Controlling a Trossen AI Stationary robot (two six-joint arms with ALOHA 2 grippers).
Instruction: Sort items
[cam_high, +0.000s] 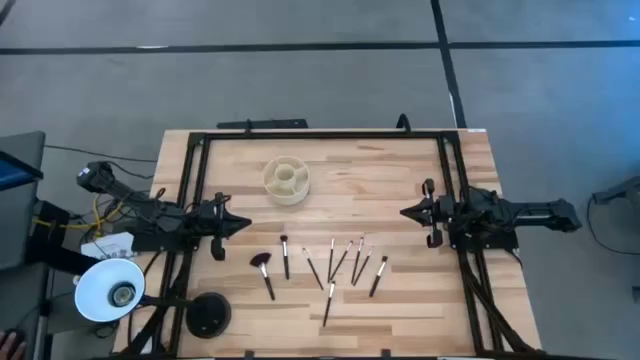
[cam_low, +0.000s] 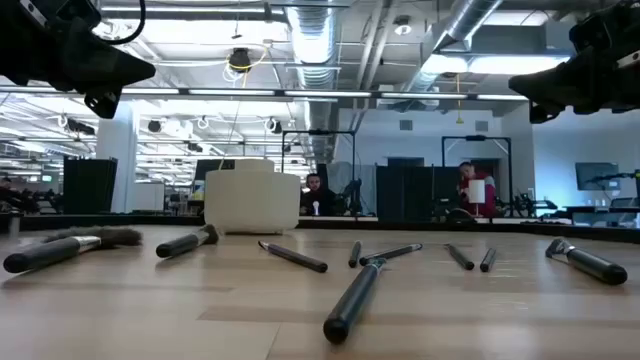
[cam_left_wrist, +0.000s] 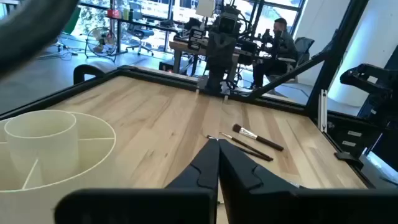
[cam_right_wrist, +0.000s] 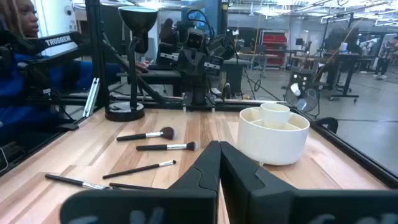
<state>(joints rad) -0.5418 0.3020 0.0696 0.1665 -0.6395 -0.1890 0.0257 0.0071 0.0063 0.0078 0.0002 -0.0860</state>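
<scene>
Several thin dark-handled makeup brushes (cam_high: 340, 262) lie flat on the wooden table near its front middle, also seen in the low view (cam_low: 355, 296). The largest, with a fluffy dark-reddish head (cam_high: 262, 263), lies at the left of the group. My left gripper (cam_high: 246, 224) hovers shut at the table's left side, above and left of the brushes. My right gripper (cam_high: 404, 213) hovers shut at the right side, above and right of them. Neither touches anything.
A round cream divided cup (cam_high: 287, 179) stands behind the brushes toward the far edge. A black lamp base (cam_high: 208, 315) and a white lamp shade (cam_high: 109, 291) sit at the near left corner. A black frame (cam_high: 320, 134) borders the table. People sit in the room beyond.
</scene>
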